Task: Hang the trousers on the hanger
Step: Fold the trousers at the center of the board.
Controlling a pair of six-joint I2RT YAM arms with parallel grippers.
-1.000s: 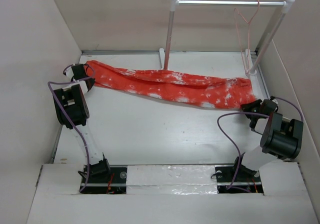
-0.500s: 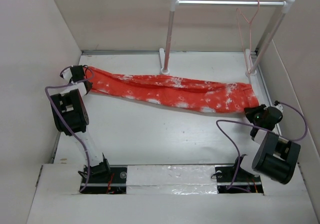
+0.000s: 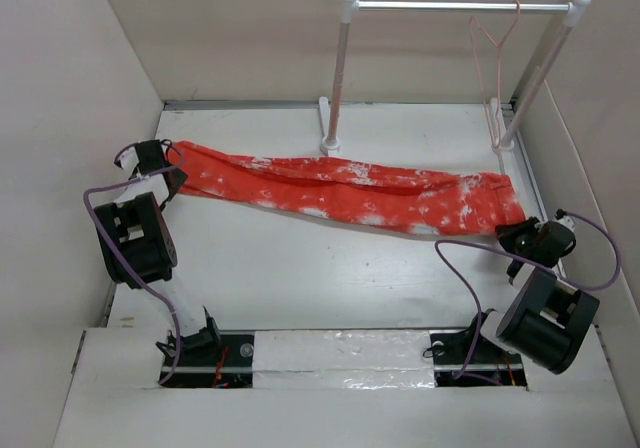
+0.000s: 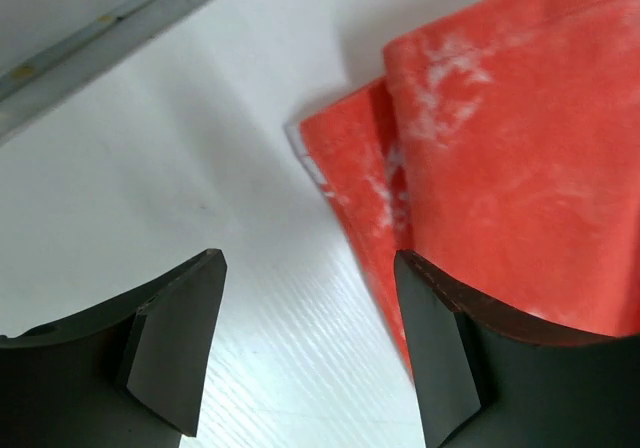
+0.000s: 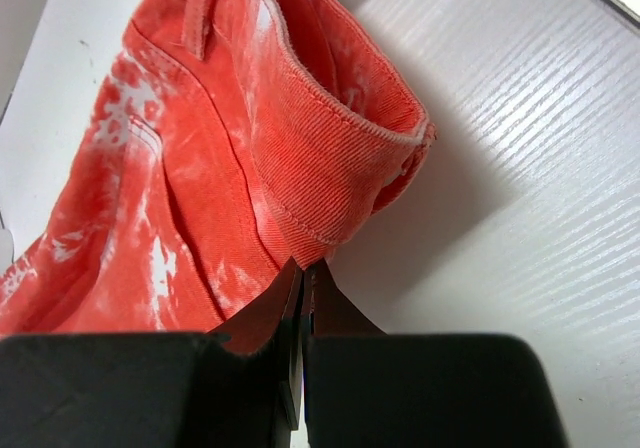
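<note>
The orange-red trousers (image 3: 350, 190) with white splotches lie stretched flat across the table, from far left to right. My left gripper (image 3: 160, 163) stands open at their left end. In the left wrist view the leg hems (image 4: 500, 148) lie beside the right finger, with bare table between the jaws of that gripper (image 4: 307, 268). My right gripper (image 3: 515, 233) is shut on the waistband edge (image 5: 300, 118) at the right end, the cloth pinched at the gripper's (image 5: 303, 265) tips. The thin pink hanger (image 3: 490, 53) hangs by its hook from the rail, at its right end.
The white rail (image 3: 460, 6) stands on two posts at the back right, its feet just behind the trousers. Beige walls close in on the left, back and right. Bare white table (image 3: 300, 268) lies between the trousers and the arm bases.
The left gripper has opened and let go of the leg end. The right gripper has drawn back toward the near edge, dragging the trousers a little right and nearer.
</note>
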